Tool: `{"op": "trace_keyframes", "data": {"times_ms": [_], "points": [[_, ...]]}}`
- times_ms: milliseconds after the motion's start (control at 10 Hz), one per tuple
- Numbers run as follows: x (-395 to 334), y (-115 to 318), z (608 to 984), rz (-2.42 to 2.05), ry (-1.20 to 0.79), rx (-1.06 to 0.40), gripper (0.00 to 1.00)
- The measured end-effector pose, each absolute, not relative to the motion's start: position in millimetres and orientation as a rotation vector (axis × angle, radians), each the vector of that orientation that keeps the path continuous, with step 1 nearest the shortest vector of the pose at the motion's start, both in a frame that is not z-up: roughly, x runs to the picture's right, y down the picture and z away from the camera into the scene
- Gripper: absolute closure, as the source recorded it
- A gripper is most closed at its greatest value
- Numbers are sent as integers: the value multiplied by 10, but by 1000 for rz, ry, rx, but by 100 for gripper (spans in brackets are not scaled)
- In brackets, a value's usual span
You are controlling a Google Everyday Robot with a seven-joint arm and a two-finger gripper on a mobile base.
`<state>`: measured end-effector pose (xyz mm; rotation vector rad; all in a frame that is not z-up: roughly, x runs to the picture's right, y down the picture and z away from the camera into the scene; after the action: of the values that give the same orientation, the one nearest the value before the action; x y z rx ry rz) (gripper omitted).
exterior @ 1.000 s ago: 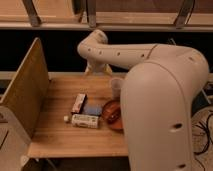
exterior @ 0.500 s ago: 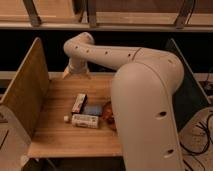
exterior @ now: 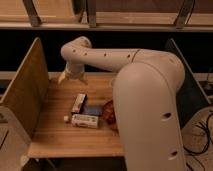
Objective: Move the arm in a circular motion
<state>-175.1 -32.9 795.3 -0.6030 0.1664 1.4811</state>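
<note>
Foremost, the arm (exterior: 150,115): cream-white, built of thick rounded tube segments, and it fills the right and lower part of the view. Its bulky near segment rises from the bottom edge to a rounded bend at upper right and hides the table's right part.
Arm reach: from that bend 1 long segment runs left over the back of the table to a bulbous joint left of centre, where a short part turns downward.
Screw holes: small dark dots in a row along the long segment, and a few on the near segment.
Gripper (exterior: 70,77): hangs at the end of the downturned part, over the table's back left area, near the left panel and apart from the items. It is open, its fingers apart.
Table (exterior: 52,141): light wooden top.
Left panel (exterior: 22,92): upright wooden board along the table's left edge.
Right panel (exterior: 189,82): dark upright board, partly behind the arm.
White box (exterior: 79,102): mid table, its long side pointing away.
Blue packet (exterior: 93,110): just right of the white box.
White bottle (exterior: 84,121): lying on its side in front of the white box, cap end to the left.
Reddish-brown item (exterior: 109,112): right of the blue packet, partly hidden by the arm; its kind is unclear.
Cables (exterior: 202,132): dark, on the floor at right.
</note>
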Motion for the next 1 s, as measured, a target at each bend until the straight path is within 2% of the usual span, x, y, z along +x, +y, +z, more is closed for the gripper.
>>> {"op": "trace_keyframes", "data": {"times_ms": [200,700,1000], "points": [[-1527,-236,7945,1535,203,-598,20],[52,108,7625,1864,404,-444,20],[625,-222,7514,1895,439,-306,20]]}}
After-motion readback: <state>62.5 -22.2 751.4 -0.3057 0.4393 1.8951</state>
